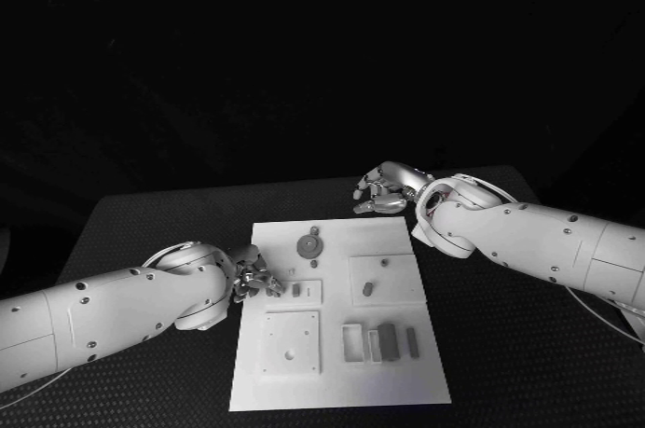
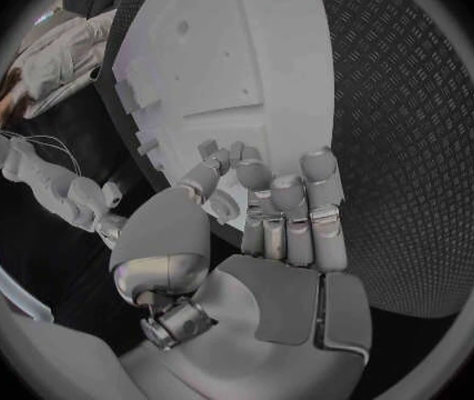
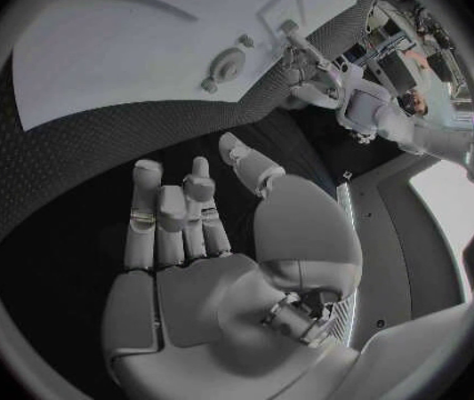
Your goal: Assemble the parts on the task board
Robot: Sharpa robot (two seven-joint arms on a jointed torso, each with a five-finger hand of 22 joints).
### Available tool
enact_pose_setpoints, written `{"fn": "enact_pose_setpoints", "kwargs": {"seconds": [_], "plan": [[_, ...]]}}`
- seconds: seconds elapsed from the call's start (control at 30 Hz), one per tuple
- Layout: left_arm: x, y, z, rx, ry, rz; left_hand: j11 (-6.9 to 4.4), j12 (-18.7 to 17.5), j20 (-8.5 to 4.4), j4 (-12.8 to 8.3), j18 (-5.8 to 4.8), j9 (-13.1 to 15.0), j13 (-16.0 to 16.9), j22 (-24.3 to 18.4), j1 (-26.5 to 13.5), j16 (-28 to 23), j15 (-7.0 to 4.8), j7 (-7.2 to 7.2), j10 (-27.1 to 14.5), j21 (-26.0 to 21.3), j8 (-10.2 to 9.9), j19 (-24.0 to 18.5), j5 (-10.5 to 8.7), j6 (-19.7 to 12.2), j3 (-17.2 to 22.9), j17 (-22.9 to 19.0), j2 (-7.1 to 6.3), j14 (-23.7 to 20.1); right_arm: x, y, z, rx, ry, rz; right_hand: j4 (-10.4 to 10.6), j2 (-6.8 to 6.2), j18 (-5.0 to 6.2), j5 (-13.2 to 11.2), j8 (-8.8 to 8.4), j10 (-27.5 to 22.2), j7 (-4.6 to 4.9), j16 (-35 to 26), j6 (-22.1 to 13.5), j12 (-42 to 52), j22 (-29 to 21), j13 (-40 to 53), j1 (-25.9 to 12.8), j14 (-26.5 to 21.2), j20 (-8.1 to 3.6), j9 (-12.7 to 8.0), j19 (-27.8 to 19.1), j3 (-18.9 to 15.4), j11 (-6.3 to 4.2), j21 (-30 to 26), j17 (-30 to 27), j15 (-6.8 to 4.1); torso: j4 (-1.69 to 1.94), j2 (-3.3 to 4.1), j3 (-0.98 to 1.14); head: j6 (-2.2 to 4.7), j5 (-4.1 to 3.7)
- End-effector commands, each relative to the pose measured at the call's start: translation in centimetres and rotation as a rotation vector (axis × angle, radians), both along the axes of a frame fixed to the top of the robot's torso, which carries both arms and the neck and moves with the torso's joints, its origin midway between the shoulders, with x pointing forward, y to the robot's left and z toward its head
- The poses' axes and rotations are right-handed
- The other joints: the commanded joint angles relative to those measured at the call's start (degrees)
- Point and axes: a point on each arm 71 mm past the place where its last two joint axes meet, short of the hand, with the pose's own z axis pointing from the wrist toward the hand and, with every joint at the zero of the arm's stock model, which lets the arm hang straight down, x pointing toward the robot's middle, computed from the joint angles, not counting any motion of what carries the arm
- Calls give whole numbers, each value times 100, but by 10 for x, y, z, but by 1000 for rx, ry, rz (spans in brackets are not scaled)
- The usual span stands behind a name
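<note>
The white task board [image 1: 336, 353] lies flat in the middle of the black bench [image 1: 538, 353], its long side running away from the robot. Grey parts sit on it: a round disc-shaped part [image 1: 308, 247] near the far edge, a small peg [image 1: 367, 287] in a square recess to the right of centre, and a row of upright bars [image 1: 389, 341] at the near right.

The left hand [image 1: 255, 277] hangs at the board's left edge, level with the small rectangular recess there, its fingertips [image 1: 276, 285] over or touching the rim; I cannot tell which. In the left wrist view the fingers [image 2: 293, 209] stand close together, loosely curled, with nothing between them, so the hand is empty and not clenched.

The right hand [image 1: 386, 190] hovers over bare bench just beyond the board's far right corner, well apart from the disc-shaped part. Its fingers [image 3: 175, 213] are partly curled and its palm empty.
</note>
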Motion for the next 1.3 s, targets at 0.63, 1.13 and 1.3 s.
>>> {"fn": "enact_pose_setpoints", "kwargs": {"seconds": [0.63,1.13,1.3], "plan": [[0,-7,1,24,2,-26,-32,42,-14,138,130,10,21,99,-69,44,-50,-7,34,-6,35,17,-32,16,27,2,-53,19,-1,1,0,-4,4,12,-18,30,91,19,-29,-20,94,-12,55,5,80,-8,-32,-19,13,8,-31,-2,16,-19,-8,-25,-1,-2,6,2,-3],[15,-3,25,-135,-76,70,156,-127,1,97,144,-150,-33,53,-502,-128,104,193,-279,-196,-291,-296,-47,-606,-449,-66,-165,-266,1,1,0,-2,0,9,3,13,91,18,-40,-23,101,-14,42,3,79,-11,-65,-22,16,7,-32,-14,22,-21,-10,-21,-2,2,-10,54,-20],[25,-4,36,-301,-124,110,479,-758,304,122,64,-387,-386,-218,-549,-751,451,507,-924,-777,-537,-950,-456,-1089,-316,-400,-284,-870,1,1,0,-1,0,8,9,10,91,19,-51,-24,105,-15,26,3,78,-13,-71,-23,16,5,-33,-14,26,-23,-11,-18,-5,8,-8,77,-31]]}}
